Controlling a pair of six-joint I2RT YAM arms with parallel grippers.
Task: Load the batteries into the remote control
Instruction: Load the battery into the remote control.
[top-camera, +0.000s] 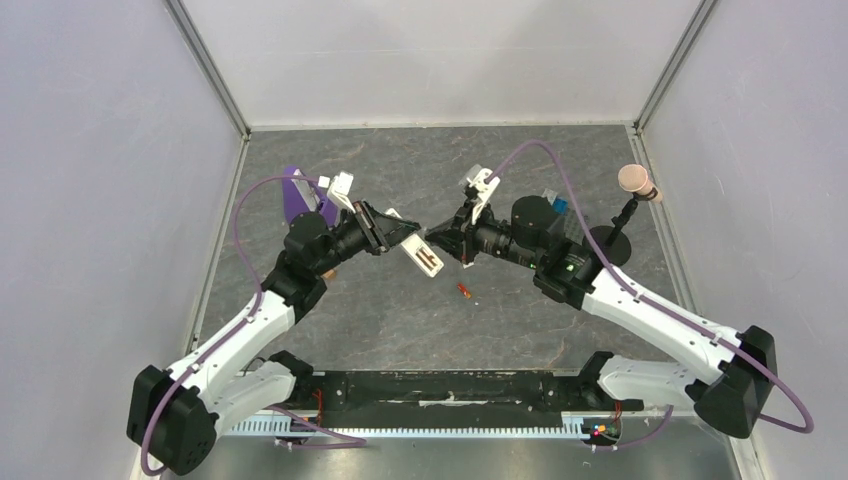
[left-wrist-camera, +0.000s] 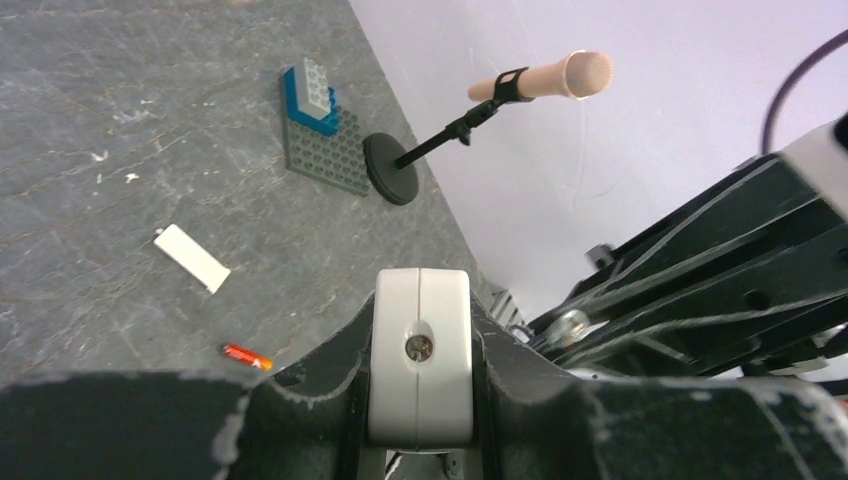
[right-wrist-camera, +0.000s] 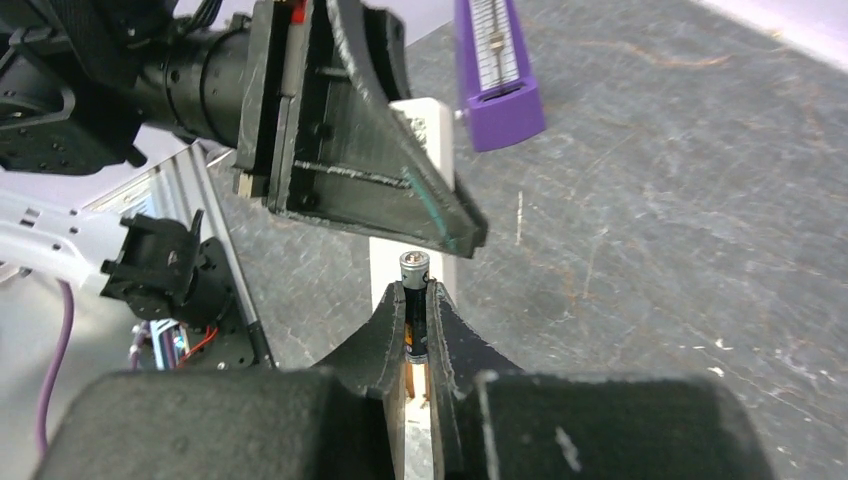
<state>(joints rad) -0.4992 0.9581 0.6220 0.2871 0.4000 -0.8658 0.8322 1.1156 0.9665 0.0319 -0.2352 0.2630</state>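
My left gripper (top-camera: 395, 235) is shut on the white remote control (top-camera: 426, 256) and holds it above the table's middle; its end face shows in the left wrist view (left-wrist-camera: 420, 355). My right gripper (top-camera: 445, 243) is shut on the dark battery (right-wrist-camera: 414, 305), whose silvery tip points forward, just over the remote (right-wrist-camera: 383, 265). The dark battery is too small to make out in the top view. The red-orange battery (top-camera: 464, 291) lies on the table below both grippers and also shows in the left wrist view (left-wrist-camera: 245, 355).
A purple wedge stand (top-camera: 297, 195) stands behind the left arm. A small white strip (left-wrist-camera: 192, 258) lies on the table. A grey studded plate (left-wrist-camera: 325, 150) with blue and grey bricks and a microphone on a stand (top-camera: 635, 180) sit at the right, near the wall.
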